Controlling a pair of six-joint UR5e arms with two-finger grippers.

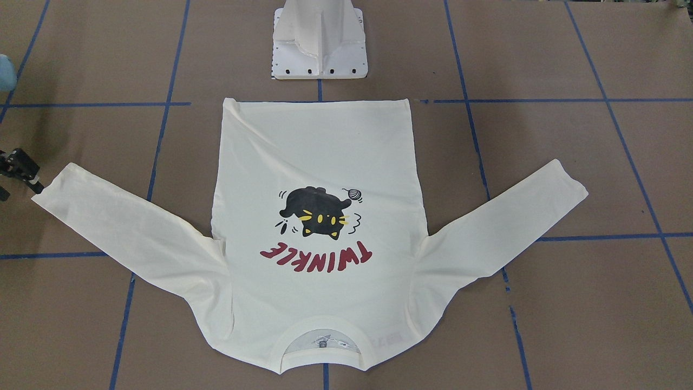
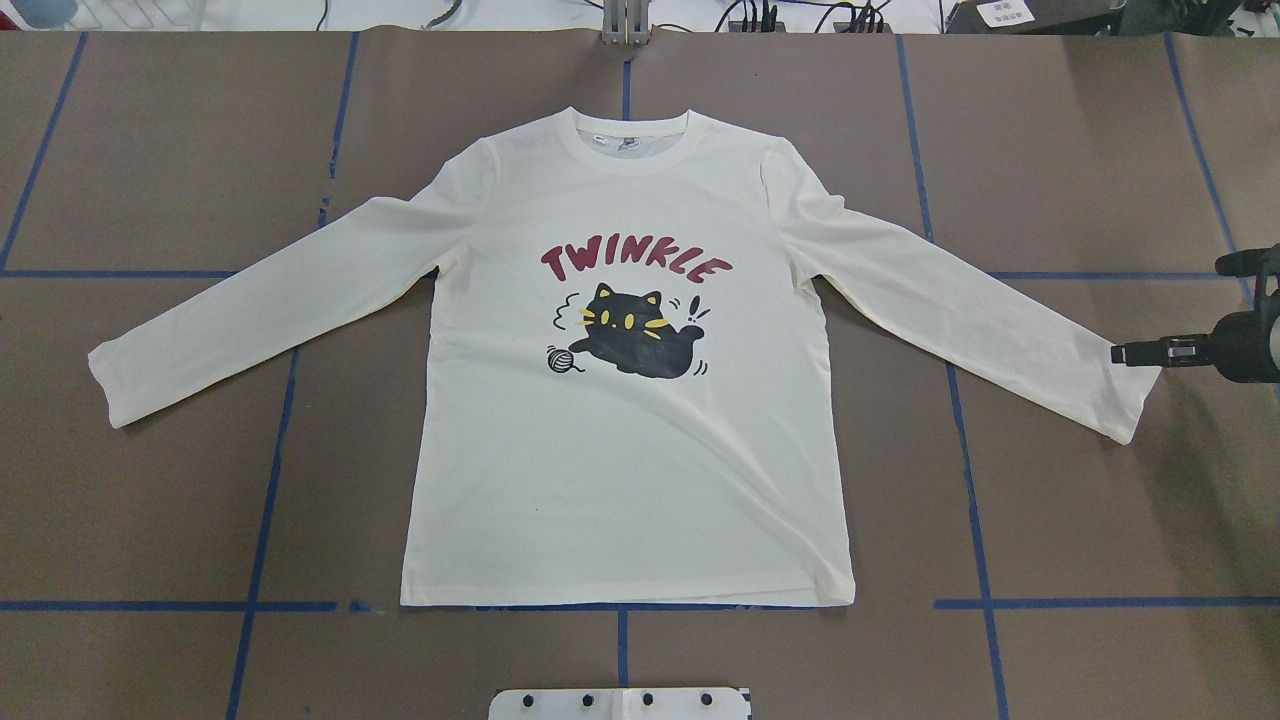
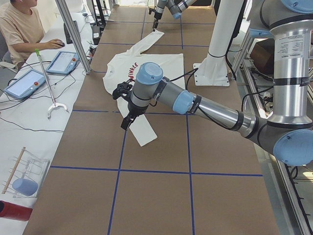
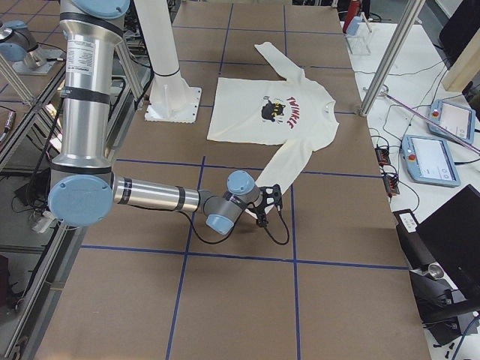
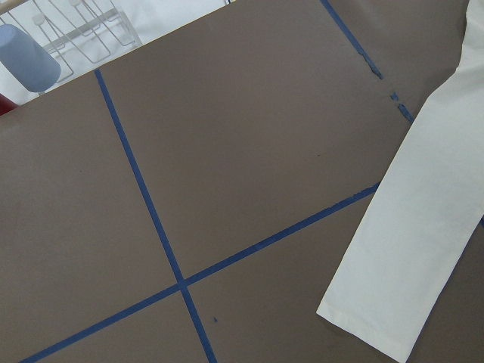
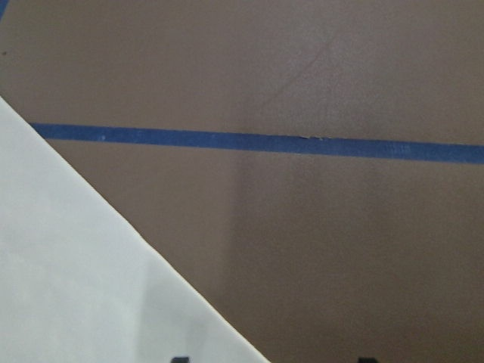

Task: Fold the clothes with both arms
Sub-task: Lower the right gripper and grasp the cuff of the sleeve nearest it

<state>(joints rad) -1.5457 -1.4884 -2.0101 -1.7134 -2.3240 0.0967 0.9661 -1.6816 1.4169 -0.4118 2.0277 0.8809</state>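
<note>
The cream long-sleeved T-shirt [image 2: 630, 400] lies flat and print-up on the brown table, sleeves spread, collar away from the robot's base. It also shows in the front-facing view [image 1: 319, 238]. My right gripper [image 2: 1118, 352] sits low at the cuff of the right sleeve [image 2: 1100, 390]. In its wrist view two dark fingertips stand apart at the bottom edge, over the cuff's edge [image 6: 91, 287], so it is open. My left gripper [image 3: 126, 122] hovers high above the table. I cannot tell whether it is open. The left wrist view shows the left sleeve's cuff [image 5: 401, 287] and no fingers.
The white pedestal base [image 1: 320, 43] stands behind the shirt's hem. Blue tape lines [image 2: 265, 480] grid the table. A wire rack with a blue cup [image 5: 30, 53] sits beyond the table's left end. An operator [image 3: 19, 29] sits by tablets [image 3: 66, 61].
</note>
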